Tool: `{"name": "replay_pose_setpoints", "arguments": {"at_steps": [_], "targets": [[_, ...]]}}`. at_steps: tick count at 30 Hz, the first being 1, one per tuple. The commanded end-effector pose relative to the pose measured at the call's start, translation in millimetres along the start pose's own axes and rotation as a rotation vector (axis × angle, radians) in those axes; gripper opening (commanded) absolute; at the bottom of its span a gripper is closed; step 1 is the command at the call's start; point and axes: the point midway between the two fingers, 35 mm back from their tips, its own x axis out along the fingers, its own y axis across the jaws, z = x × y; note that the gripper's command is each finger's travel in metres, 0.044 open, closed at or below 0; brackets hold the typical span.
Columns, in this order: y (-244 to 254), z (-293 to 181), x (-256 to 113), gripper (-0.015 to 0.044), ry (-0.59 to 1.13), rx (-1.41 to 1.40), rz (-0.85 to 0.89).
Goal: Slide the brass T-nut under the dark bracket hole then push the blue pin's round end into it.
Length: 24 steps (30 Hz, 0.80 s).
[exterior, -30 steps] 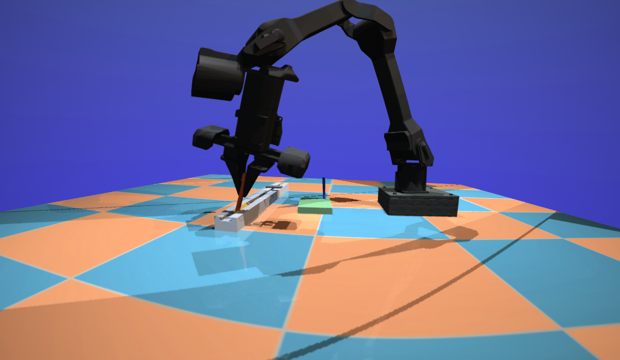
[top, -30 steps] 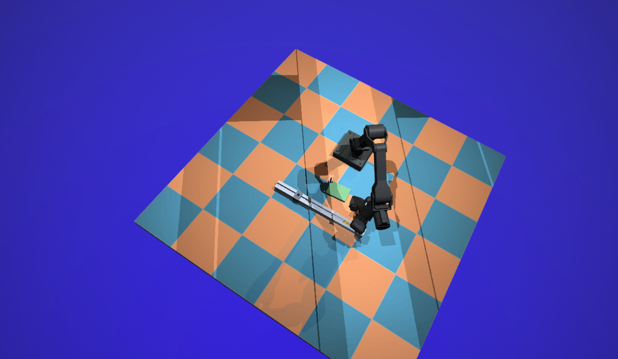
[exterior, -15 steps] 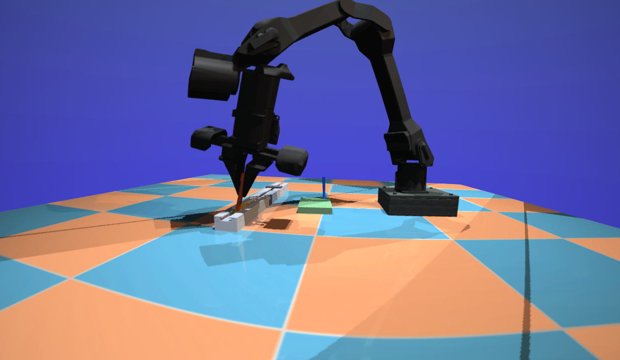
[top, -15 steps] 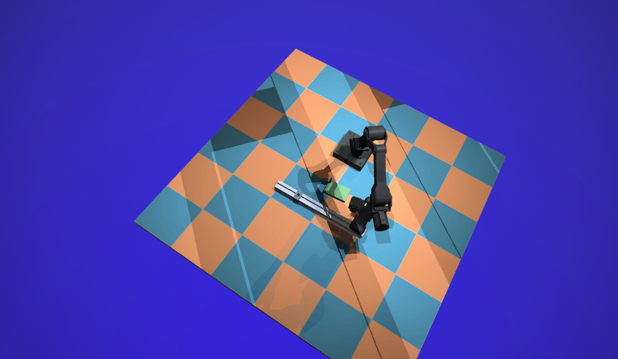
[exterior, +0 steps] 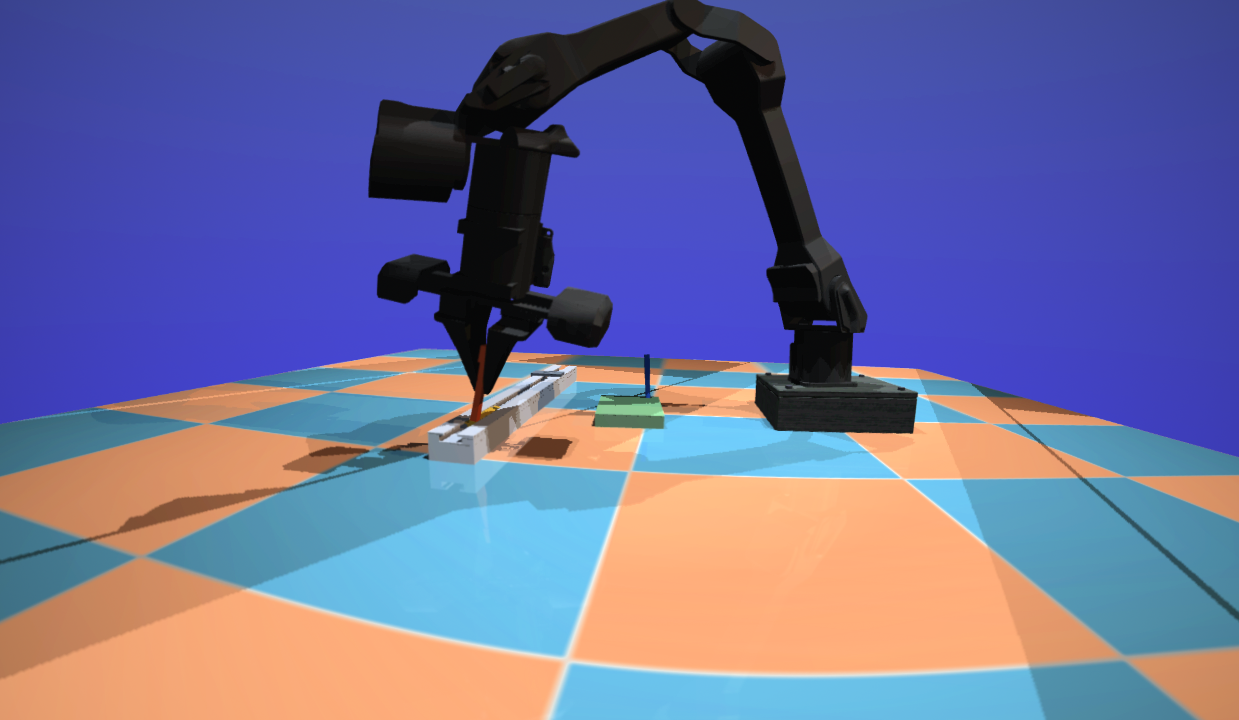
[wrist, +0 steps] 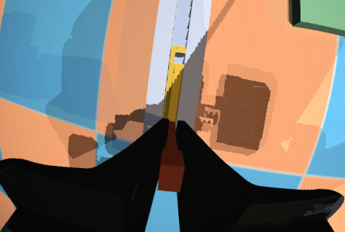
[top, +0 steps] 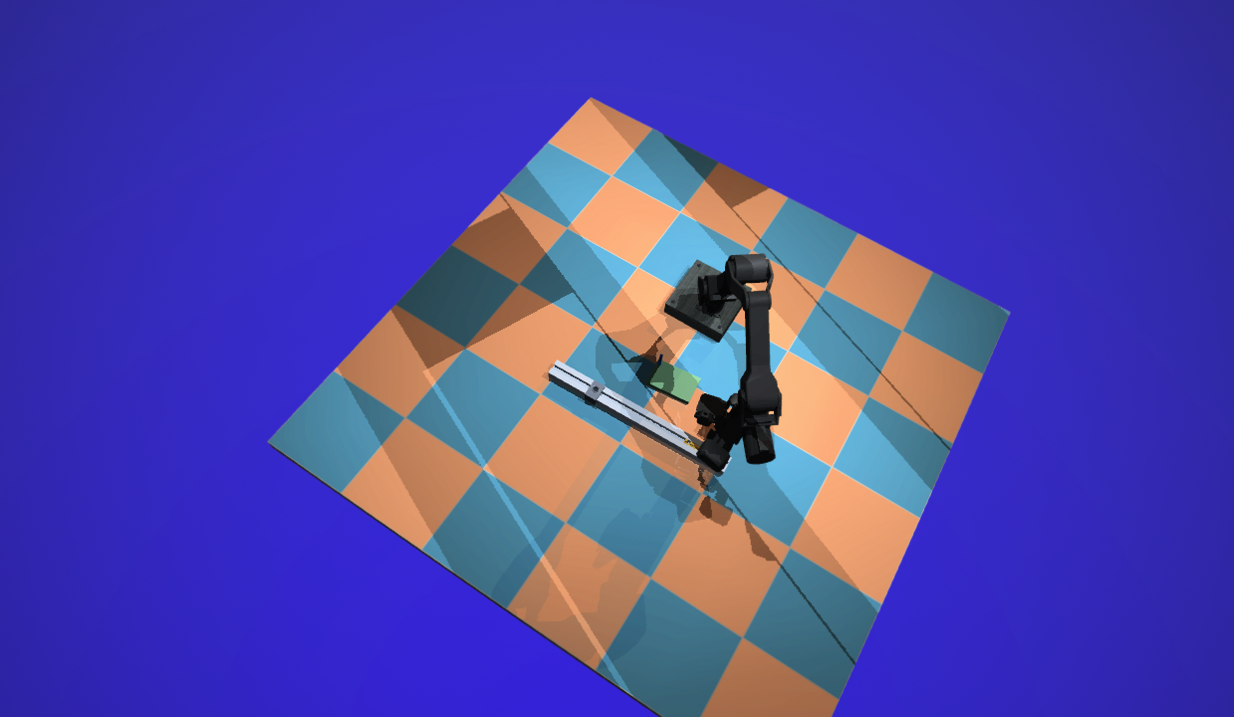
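Narrow black fingers are pinching the upright orange handle of a yellow brass T-nut over the slot of a silver aluminum rail, at its end farther from the dark bracket, on an orange-and-blue checkered counter, blue background surrounding its edges.

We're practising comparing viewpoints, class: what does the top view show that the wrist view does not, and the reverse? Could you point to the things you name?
Only top: the bracket [top: 594, 390] and the arm's base [top: 677, 303].

Only wrist: the orange handle [wrist: 171, 178] gripped by the end effector [wrist: 172, 126], and the opening in the nut's yellow metal.

Both: the rail [top: 638, 419] [wrist: 158, 56] and green tray [top: 676, 383] [wrist: 320, 2].
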Motion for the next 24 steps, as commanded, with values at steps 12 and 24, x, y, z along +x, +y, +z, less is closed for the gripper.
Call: {"name": "replay_pose_setpoints", "arguments": {"at_steps": [12, 24], "targets": [[3.4, -0.9, -1.4, -0.015, 0.005, -0.012, -0.028], [4.9, -0.9, -1.2, -0.015, 0.005, -0.018, -0.051]]}}
